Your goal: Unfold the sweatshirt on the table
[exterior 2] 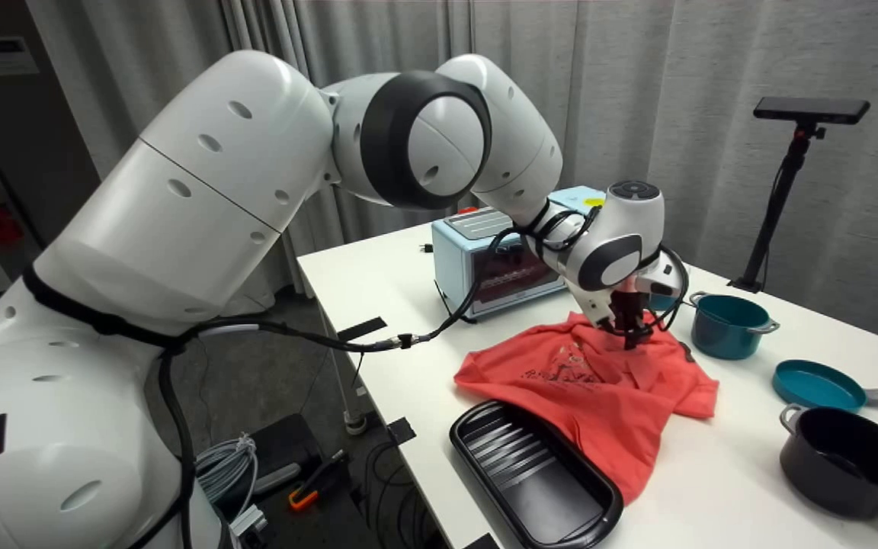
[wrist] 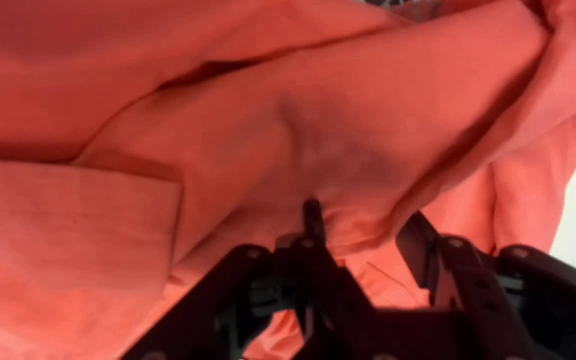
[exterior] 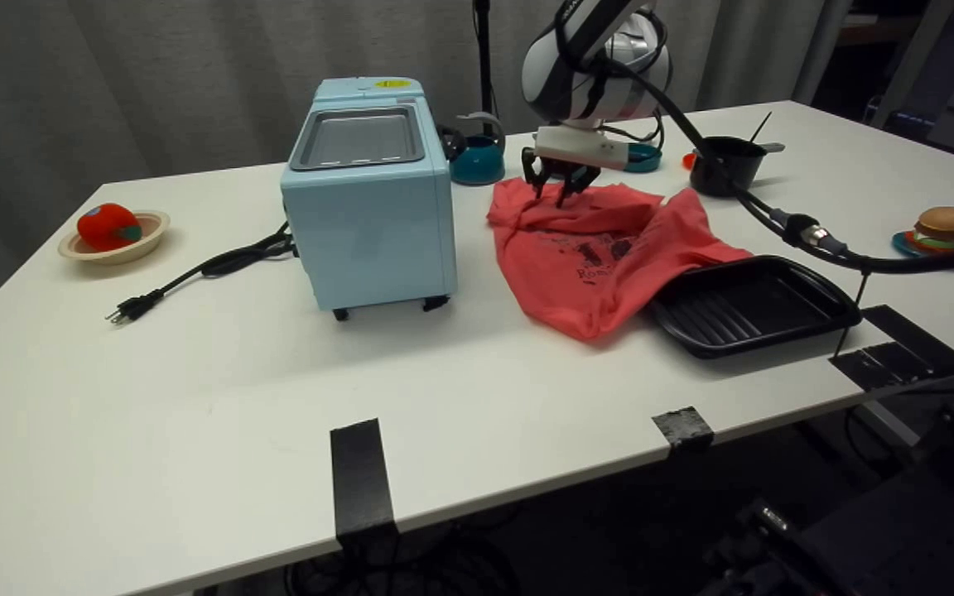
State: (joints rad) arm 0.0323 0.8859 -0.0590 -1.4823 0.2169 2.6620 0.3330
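Observation:
The sweatshirt is a coral-red garment with a dark print. It lies crumpled and folded on the white table (exterior: 220, 414), and it shows in both exterior views (exterior: 551, 265) (exterior 2: 561, 374). It fills most of the wrist view (wrist: 118, 130), with overlapping folds and a loose flap at left. My gripper (exterior: 550, 199) points down at the part of the garment away from the black tray, also seen in an exterior view (exterior 2: 629, 339). In the wrist view my gripper (wrist: 363, 212) has its fingers apart, with a raised fold of cloth between or just below the tips. Whether the tips touch cloth is unclear.
A black ridged tray (exterior: 758, 305) touches the sweatshirt's edge. A light-blue toaster oven (exterior: 369, 223) stands beside it. A teal pot (exterior 2: 728, 326), teal pan (exterior 2: 816, 383) and black pot (exterior 2: 847, 461) stand nearby. A bowl (exterior: 154, 236) holds a red toy. A toy burger (exterior: 947, 228) sits on a plate.

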